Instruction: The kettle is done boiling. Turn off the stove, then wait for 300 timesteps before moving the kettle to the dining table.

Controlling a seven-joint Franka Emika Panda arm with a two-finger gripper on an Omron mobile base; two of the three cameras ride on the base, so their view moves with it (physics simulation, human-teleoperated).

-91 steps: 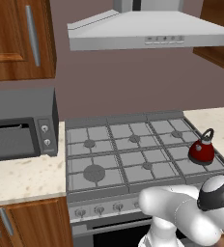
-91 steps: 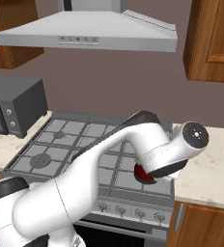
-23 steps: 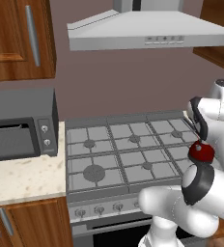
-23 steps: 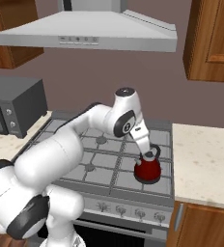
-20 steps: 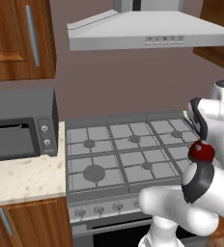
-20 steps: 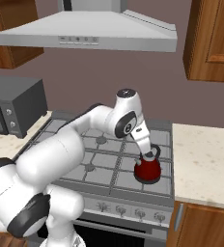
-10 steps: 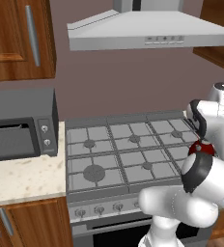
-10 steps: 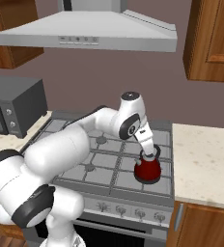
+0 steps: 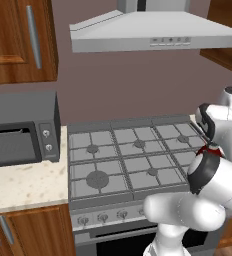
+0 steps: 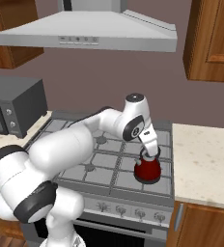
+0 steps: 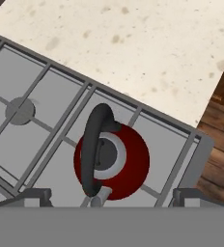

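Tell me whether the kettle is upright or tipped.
Upright. The red kettle sits flat on the stove grate at the front right burner, its dark handle arching over the lid.

The kettle point(image 10: 147, 169) sits on the front right burner of the stove point(image 10: 102, 161), close to the stove's right edge. The hand point(image 10: 150, 153) hangs directly above the kettle's handle point(image 11: 93, 147). A tabletop point(image 10: 205, 162) adjoins the stove on the right. Another tabletop point(image 9: 25, 184) lies to the left, carrying a microwave point(image 9: 21, 127). A range hood point(image 9: 158, 34) hangs above the stove, with wall cabinets point(image 9: 20, 40) on either side.
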